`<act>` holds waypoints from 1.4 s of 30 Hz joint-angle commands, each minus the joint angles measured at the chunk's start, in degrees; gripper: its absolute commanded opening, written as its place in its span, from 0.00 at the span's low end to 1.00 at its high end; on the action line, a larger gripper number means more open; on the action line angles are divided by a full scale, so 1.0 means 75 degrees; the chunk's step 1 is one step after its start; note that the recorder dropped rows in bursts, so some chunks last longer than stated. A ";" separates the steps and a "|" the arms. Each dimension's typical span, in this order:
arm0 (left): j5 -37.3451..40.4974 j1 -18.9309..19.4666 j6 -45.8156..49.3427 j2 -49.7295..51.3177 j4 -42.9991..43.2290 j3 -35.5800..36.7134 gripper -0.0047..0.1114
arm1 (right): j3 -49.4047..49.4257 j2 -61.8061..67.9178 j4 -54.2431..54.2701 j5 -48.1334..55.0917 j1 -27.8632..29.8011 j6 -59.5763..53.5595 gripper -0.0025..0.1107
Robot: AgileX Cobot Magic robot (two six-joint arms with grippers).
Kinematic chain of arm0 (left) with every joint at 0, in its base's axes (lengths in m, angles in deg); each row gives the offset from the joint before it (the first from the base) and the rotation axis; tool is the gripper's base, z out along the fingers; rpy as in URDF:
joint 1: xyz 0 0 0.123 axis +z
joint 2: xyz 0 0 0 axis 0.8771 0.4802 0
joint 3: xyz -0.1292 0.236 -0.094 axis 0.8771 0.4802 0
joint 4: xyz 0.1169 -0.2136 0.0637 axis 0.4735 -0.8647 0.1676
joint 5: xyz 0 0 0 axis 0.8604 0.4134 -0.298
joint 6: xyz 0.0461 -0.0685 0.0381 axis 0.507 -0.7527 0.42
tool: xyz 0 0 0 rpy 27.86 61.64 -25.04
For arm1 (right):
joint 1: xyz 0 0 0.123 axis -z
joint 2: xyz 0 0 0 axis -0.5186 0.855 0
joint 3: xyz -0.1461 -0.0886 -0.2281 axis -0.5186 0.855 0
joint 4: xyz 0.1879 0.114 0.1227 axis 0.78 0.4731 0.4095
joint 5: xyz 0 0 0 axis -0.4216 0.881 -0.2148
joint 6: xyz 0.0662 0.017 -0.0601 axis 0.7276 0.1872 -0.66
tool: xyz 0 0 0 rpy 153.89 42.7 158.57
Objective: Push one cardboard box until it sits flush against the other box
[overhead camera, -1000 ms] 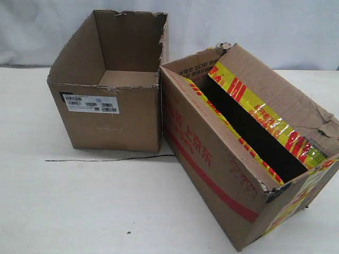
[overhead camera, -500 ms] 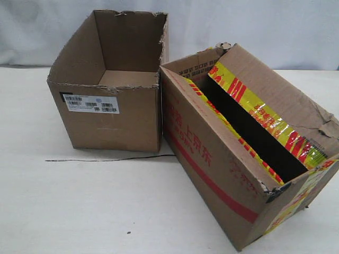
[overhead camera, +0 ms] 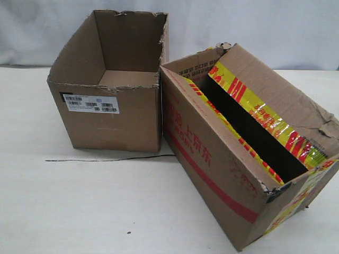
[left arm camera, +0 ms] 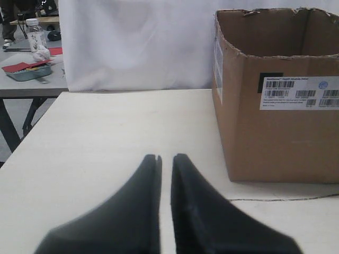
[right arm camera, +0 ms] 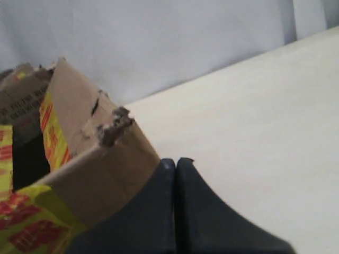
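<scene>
The taped cardboard box, with yellow-and-red tape and a red stripe, lies at an angle on the right. Its far corner meets the plain box with the white barcode label, and a wedge-shaped gap widens toward the front. Neither gripper shows in the exterior view. In the right wrist view my right gripper is shut and empty, its fingers not yet touching the outer side of the taped box, just to the right of a torn corner. My left gripper hovers over bare table, fingers a thin slit apart, empty, well short of the plain box.
A thin black thread lies on the white table in front of the plain box. A white cloth backdrop hangs behind. Beyond the table's far edge stands another table with clutter.
</scene>
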 commanded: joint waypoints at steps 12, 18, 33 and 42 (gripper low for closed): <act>-0.0098 0.0011 0.0022 -0.0026 -0.0057 0.0017 0.04 | 0.0033 0.4790 0.8901 0.3772 0.0030 -1.1478 0.02; -0.0098 0.0011 0.0022 -0.0026 -0.0057 0.0017 0.04 | 0.0033 0.5726 0.9619 0.4195 0.0030 -1.2867 0.02; -0.0098 0.0011 0.0022 -0.0026 -0.0057 0.0017 0.04 | -0.1362 0.8475 0.9619 0.5408 0.0030 -1.3697 0.02; -0.0078 0.0011 0.0022 -0.0026 -0.0057 0.0017 0.04 | -0.2511 1.0159 0.9619 0.5877 0.0030 -1.3697 0.02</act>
